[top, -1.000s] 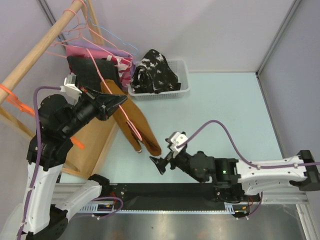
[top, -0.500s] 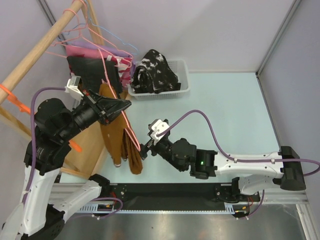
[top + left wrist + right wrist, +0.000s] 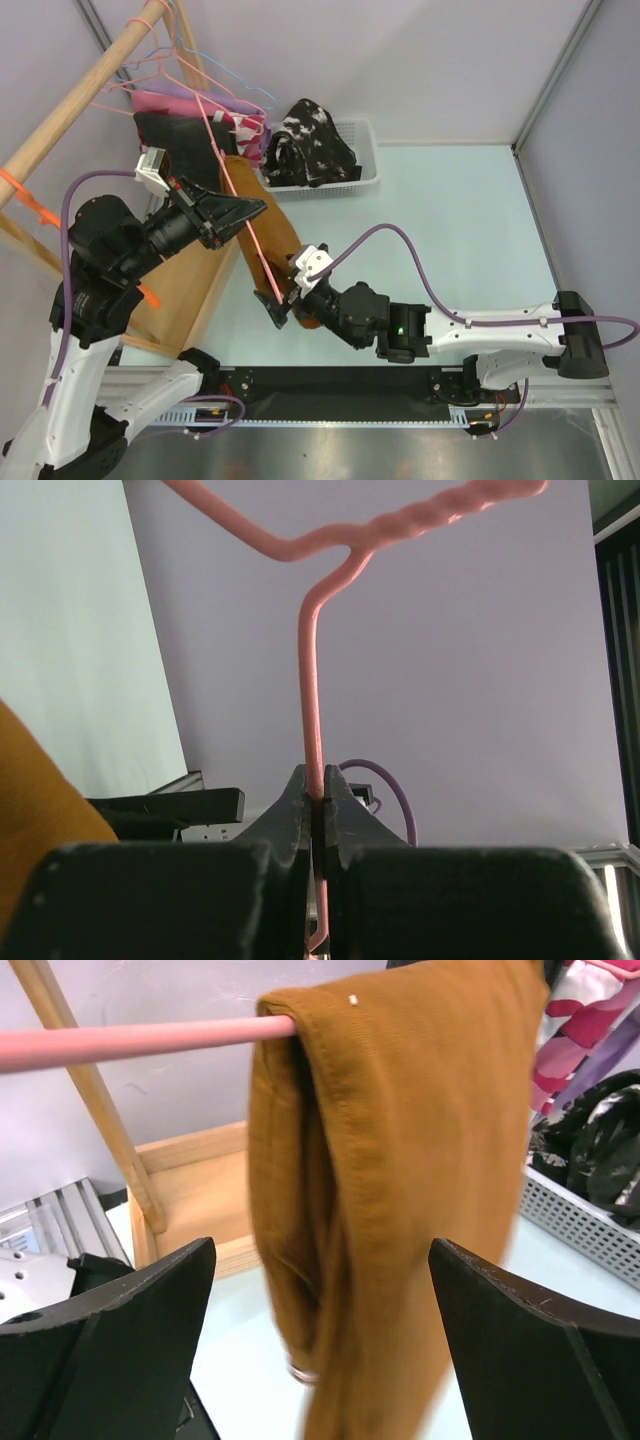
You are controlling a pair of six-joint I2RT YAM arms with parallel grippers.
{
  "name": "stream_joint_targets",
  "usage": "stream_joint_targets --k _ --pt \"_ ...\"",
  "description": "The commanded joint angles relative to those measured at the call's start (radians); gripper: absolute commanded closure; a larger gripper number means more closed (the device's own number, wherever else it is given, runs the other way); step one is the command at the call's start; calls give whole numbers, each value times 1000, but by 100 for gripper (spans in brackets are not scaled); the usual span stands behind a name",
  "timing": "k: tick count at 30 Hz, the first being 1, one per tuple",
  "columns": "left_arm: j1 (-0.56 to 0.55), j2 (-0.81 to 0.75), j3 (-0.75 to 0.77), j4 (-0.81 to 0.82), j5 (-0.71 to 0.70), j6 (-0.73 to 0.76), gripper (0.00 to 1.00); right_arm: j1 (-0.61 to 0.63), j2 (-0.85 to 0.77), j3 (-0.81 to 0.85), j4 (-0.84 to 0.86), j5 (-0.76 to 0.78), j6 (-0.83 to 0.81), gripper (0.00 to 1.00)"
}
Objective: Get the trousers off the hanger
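Nearest the arm bases, the right gripper (image 3: 283,300) stands wide open at the low end of the pink hanger (image 3: 262,262). In the right wrist view its two fingers flank the rust-brown trousers (image 3: 400,1160) with a gap on each side, and it has hold of nothing. These trousers (image 3: 275,232) are folded over the hanger's bar and hang below it, so they sit between the right gripper and everything beyond. Higher up the hanger, the left gripper (image 3: 252,208) is fully closed, pinching the hanger's thin wire (image 3: 312,680) between its tips. Left of the hanger stands a wooden rack (image 3: 70,110) with a box-like base (image 3: 190,290). Beyond the hanger's top, a black garment (image 3: 175,135) and a pink one (image 3: 165,102) hang from the rack beside a few more wire hangers, too tangled to count. Right of the hanger and farthest back, one white basket (image 3: 368,165) holds the black-and-white trousers (image 3: 310,145). That makes two pairs of trousers: one on the hanger, one in the basket
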Motion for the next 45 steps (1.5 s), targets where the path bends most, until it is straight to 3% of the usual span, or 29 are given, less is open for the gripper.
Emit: stream_joint_targets --k 1,6,23,30,45 --pt "-11 -15 71 211 39 5 100 -8 -20 49 18 69 -7 7" --pt "-19 -9 91 212 42 8 100 -58 -27 78 -42 54 -4 13" --pt "-33 5 97 231 65 14 100 -94 -84 65 -121 -133 24 10" --pt "-42 8 103 237 66 16 100 -112 -107 9 -118 -118 42 9" --pt "-52 8 108 234 63 17 100 -120 -14 97 -132 -127 24 9"
